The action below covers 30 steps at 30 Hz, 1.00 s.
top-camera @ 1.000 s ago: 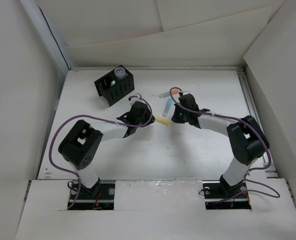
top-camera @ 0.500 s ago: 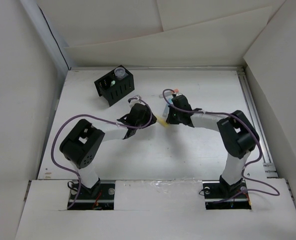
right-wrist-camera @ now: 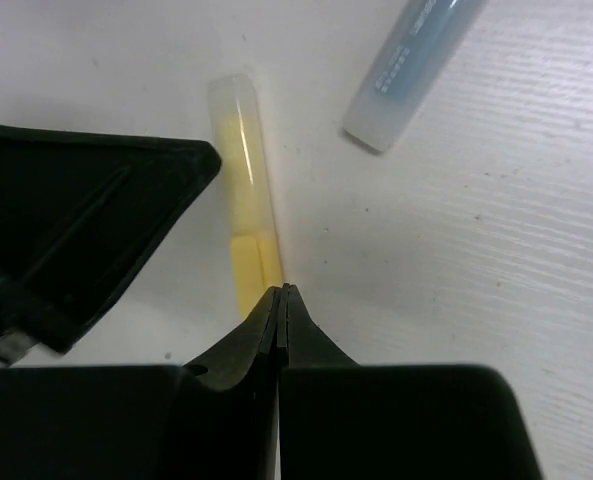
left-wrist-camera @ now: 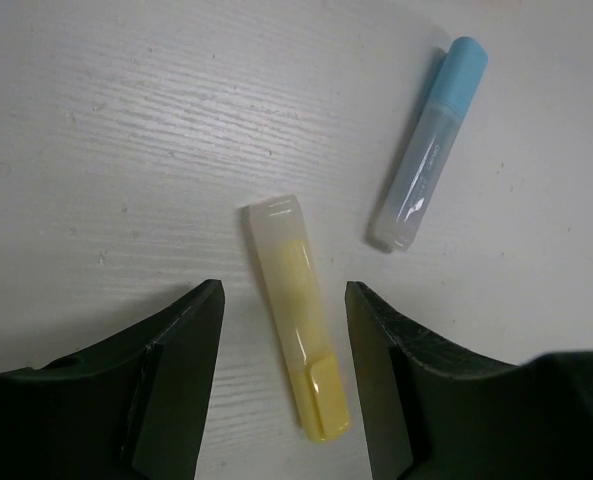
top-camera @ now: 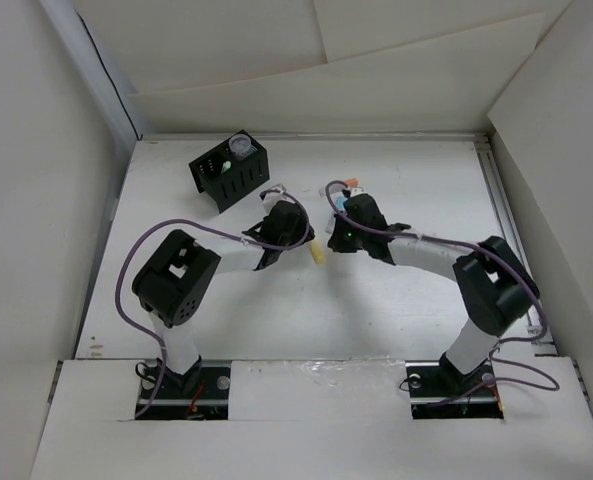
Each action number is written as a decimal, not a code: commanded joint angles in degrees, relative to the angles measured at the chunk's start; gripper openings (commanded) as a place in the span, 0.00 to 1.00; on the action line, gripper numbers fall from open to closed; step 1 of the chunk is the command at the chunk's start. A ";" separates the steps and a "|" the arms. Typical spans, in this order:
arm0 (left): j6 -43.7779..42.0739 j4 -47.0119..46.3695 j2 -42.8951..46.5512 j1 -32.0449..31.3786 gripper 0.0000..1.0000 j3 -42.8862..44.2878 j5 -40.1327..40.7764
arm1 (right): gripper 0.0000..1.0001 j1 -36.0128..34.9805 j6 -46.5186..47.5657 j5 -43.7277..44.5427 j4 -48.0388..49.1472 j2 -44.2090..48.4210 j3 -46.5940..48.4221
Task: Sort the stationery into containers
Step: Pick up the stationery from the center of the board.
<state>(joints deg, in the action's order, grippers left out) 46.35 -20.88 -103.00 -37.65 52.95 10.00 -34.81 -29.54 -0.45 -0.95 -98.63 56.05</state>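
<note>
The black organiser [top-camera: 228,172] is sitting well beyond the left tool [left-wrist-camera: 282,290], off to its left. That tool is hanging released, its jaws straddling the yellow marker [left-wrist-camera: 296,320], which is lying flat on the desk [left-wrist-camera: 96,120], slightly skewed between them. The right tool [right-wrist-camera: 281,290] is sitting clenched and empty, its tip right at the marker's side. Being so close, it risks knocking the marker askew or bumping the left jaw. The blue marker [left-wrist-camera: 426,145] is lying just past the left tool's right jaw.
</note>
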 commanded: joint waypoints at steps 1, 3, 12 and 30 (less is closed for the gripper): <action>-2.04 1.28 -0.70 0.12 0.48 3.65 2.21 | 0.00 1.32 0.45 0.27 1.40 7.12 -0.67; -3.36 3.12 -1.94 -0.41 0.47 5.92 4.05 | 0.01 1.32 0.45 1.32 0.61 11.24 -0.68; -6.45 12.44 -8.96 -2.96 0.36 14.90 13.80 | 0.37 2.46 2.12 1.33 -1.33 23.82 -3.31; -8.11 22.03 -14.77 -5.33 0.30 22.37 22.17 | 0.47 7.64 2.65 -2.36 -0.28 33.41 -9.64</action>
<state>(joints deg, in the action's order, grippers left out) 39.40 -3.16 -116.81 -42.35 73.73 29.82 -28.14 -27.66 -1.32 -3.14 -67.55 46.65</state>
